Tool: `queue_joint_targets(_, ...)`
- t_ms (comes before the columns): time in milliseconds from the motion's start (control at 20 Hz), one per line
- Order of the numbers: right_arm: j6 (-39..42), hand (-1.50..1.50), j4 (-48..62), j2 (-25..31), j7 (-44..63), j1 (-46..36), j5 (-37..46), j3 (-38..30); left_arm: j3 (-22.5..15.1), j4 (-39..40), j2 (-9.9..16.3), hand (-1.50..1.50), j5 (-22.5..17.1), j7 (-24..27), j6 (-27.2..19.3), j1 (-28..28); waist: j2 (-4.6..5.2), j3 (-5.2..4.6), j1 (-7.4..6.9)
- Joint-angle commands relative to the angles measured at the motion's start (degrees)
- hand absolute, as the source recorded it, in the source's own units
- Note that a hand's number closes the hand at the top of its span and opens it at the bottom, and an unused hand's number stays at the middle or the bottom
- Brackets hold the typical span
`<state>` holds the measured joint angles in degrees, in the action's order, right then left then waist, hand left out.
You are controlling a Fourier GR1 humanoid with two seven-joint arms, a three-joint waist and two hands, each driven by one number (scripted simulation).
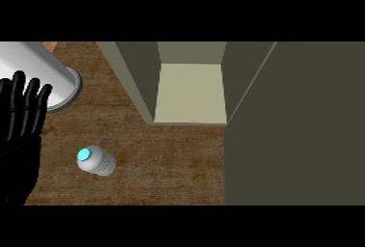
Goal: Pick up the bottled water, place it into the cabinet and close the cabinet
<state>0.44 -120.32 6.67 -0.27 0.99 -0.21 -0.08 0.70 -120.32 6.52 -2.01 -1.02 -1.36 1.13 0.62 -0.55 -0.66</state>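
Note:
The bottled water (96, 160) stands on the wooden counter (171, 164) at lower left, pale and ribbed with a cyan cap seen from above. The cabinet (191, 91) sits at the back centre, its pale interior showing. Its door (296, 125) is swung open and fills the right side of the view. My left hand (21, 113) rests at the left edge with fingers straight up, apart from the bottle. My right hand does not show.
A large white cylinder (43, 72) stands at the back left, just behind my left hand. Bare wooden counter lies between the bottle and the cabinet's front edge.

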Motion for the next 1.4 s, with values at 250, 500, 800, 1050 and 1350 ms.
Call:
queue_joint_targets(250, -0.2, -1.5, -11.9, -0.8, 2.2, 7.1, 4.5, 3.9, -13.8, -7.6, -2.3, -1.5, 10.2, -1.2, 0.9, -6.0, -0.87, 0.56, 0.83)
queue_joint_targets(500, -0.3, -1.5, -8.5, -6.5, 11.0, 15.4, -12.7, 9.2, -10.2, -3.0, -6.4, -1.5, -6.0, -12.8, -5.5, -15.6, -1.04, 0.57, 0.65)
queue_joint_targets(800, 2.4, -1.5, -12.1, -6.6, 8.3, 22.6, -13.9, 10.3, -14.7, -9.4, -5.5, -1.5, -4.6, -10.2, -4.0, -27.2, -0.82, 0.56, 0.62)
queue_joint_targets(1050, 4.4, -1.5, -12.2, -6.4, 5.5, 26.1, -14.0, 11.2, -11.3, -11.0, -3.6, -1.5, -7.7, -9.0, -2.4, -29.7, -0.77, 0.55, 0.65)
queue_joint_targets(1350, 4.8, -1.5, -9.7, -5.8, 3.7, 25.9, -12.7, 11.6, -12.8, -16.1, -2.6, -1.5, -7.1, -9.6, -1.7, -34.0, -0.75, 0.57, 0.52)
